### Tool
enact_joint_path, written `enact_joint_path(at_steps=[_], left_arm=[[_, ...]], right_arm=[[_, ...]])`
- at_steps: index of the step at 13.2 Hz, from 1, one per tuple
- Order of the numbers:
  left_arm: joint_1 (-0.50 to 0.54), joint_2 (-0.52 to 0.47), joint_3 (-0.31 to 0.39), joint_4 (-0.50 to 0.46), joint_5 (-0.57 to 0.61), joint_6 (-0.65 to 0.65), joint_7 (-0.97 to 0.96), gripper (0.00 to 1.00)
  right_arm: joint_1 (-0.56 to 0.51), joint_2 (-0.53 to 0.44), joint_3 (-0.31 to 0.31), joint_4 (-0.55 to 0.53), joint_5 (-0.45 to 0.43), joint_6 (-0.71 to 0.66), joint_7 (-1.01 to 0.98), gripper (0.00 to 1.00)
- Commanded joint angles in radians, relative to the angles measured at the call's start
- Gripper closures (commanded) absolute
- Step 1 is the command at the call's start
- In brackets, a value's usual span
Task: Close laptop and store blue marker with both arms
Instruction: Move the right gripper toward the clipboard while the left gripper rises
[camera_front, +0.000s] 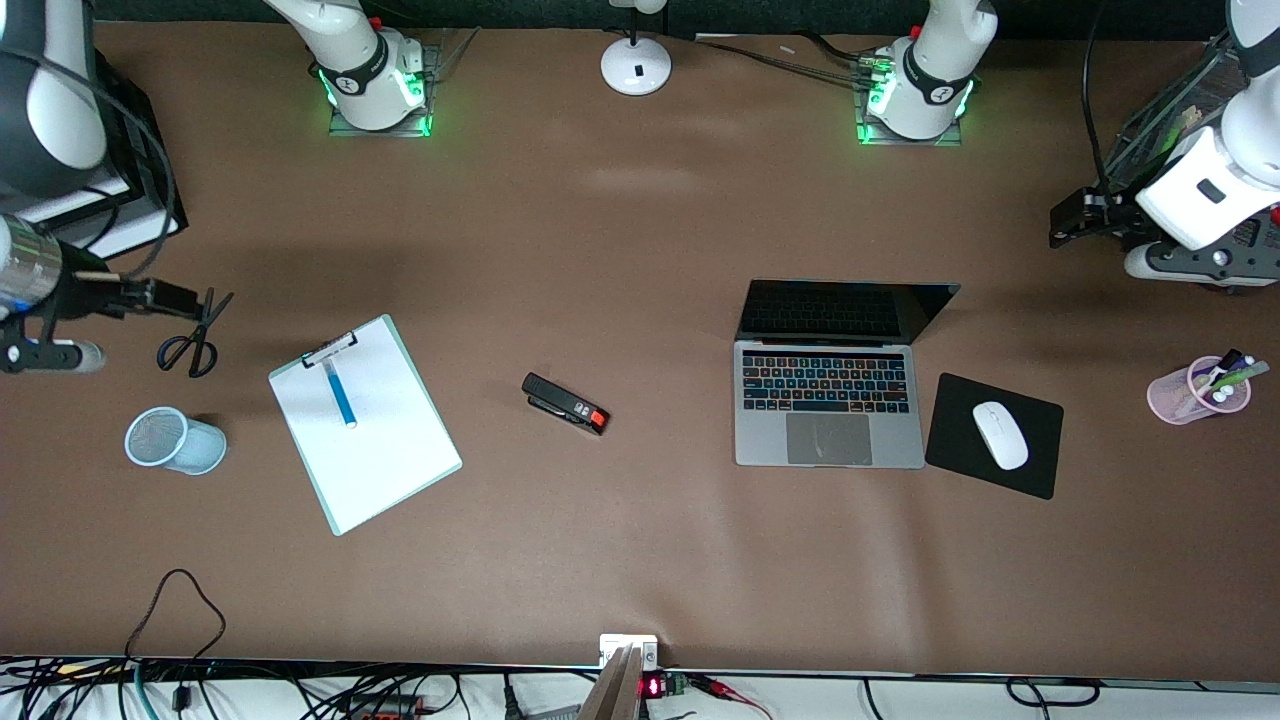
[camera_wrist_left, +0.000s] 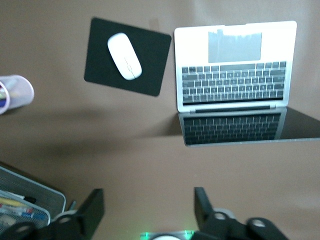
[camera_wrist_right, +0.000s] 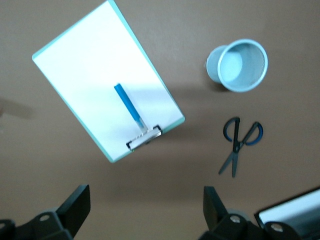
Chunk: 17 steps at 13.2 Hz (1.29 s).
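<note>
The silver-grey laptop (camera_front: 828, 405) stands open toward the left arm's end of the table, its dark screen tilted back; it also shows in the left wrist view (camera_wrist_left: 235, 65). The blue marker (camera_front: 342, 395) lies on a white clipboard (camera_front: 375, 450) toward the right arm's end, its pale end by the clip; it also shows in the right wrist view (camera_wrist_right: 127, 106). My left gripper (camera_front: 1066, 222) is open and empty, up in the air over the table's end (camera_wrist_left: 148, 206). My right gripper (camera_front: 172, 296) is open and empty, over the table beside the scissors (camera_wrist_right: 145, 202).
Black scissors (camera_front: 190, 342) and a light-blue mesh cup (camera_front: 172, 440) lie near the clipboard. A black stapler (camera_front: 565, 403) sits mid-table. A white mouse (camera_front: 1000, 435) rests on a black mouse pad (camera_front: 950, 445) beside the laptop. A pink pen cup (camera_front: 1195, 392) stands at the left arm's end.
</note>
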Motion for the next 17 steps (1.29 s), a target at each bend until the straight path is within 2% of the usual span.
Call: enact_joint_path(at_steps=[1,7,9,13,15,17], left_arm=[[0.002,0.024,0.000,0.045,-0.033,-0.040,0.018,0.98],[-0.006,0.024,-0.008,0.047,-0.033,-0.062,0.016,1.00],[-0.004,0.017,-0.054,0.045,-0.035,-0.123,0.005,1.00],[-0.001,0.009,-0.222,0.031,-0.066,-0.180,-0.097,1.00],[-0.003,0.015,-0.281,0.012,-0.073,-0.149,-0.136,1.00],[-0.001,0.012,-0.324,-0.071,-0.087,-0.052,-0.189,1.00]], right_arm=[[0.020,0.026,0.008,0.008,-0.008,0.022,-0.003,0.00],[0.053,0.153,0.011,0.008,0.004,0.149,-0.003,0.00],[0.078,0.198,0.011,0.008,0.001,0.203,-0.002,0.00],[0.099,0.282,0.011,0.008,-0.005,0.253,-0.020,0.00],[0.115,0.307,0.009,0.008,-0.011,0.283,-0.055,0.00],[0.115,0.348,0.009,0.008,-0.013,0.335,-0.126,0.00]])
